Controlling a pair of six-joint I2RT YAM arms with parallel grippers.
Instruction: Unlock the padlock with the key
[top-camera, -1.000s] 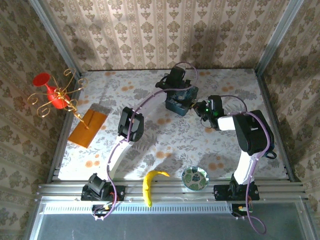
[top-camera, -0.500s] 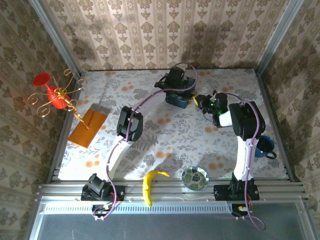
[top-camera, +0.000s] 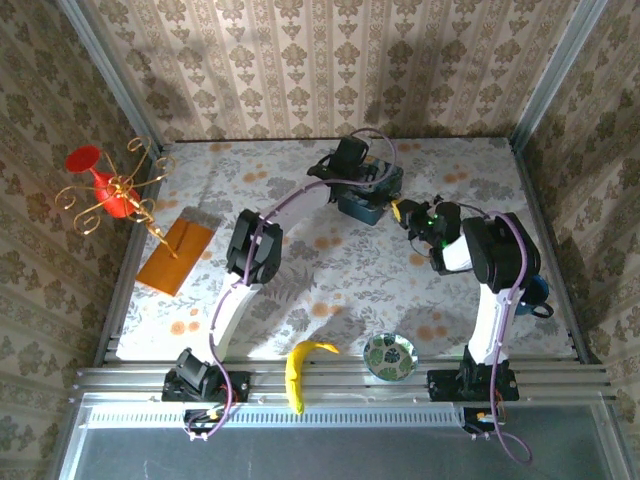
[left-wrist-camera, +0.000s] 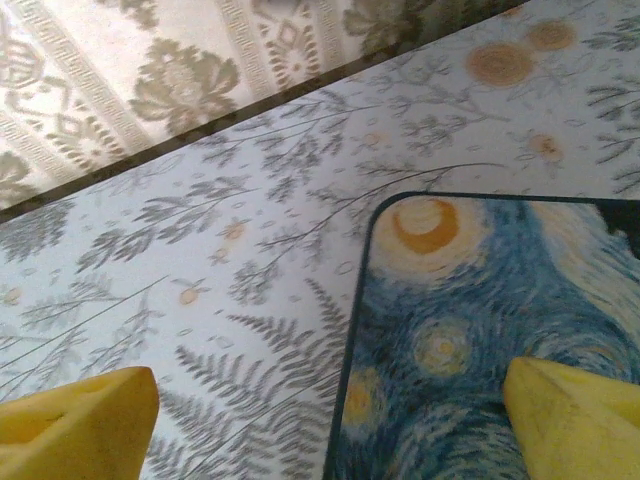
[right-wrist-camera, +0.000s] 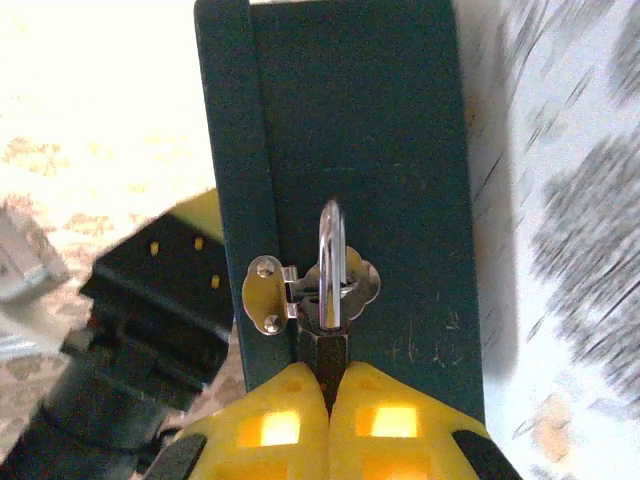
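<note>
right claw pinched on the padlock at the box's hasp, left claw spread over the lid

in the right wrist view the tiny dark padlock (right-wrist-camera: 321, 352) sits at lower centre of the frame. its silvery shackle (right-wrist-camera: 330, 255) is threaded through the hasp (right-wrist-camera: 264, 294) on the dark side of the blue box (right-wrist-camera: 360, 120). the right claw (right-wrist-camera: 328, 380) has its yellow fingers together, clamped on the padlock body. i cannot make out the key. in the left wrist view the left claw (left-wrist-camera: 330, 415) is apart, one tip at lower left over the table (left-wrist-camera: 200, 290), the other at lower right over the starry lid, gripping nothing. to do this well, i judge the left claw should brace the box so it cannot slide. the right should hold the padlock body level, and any turn should be gentle and in line with the keyway.
</note>
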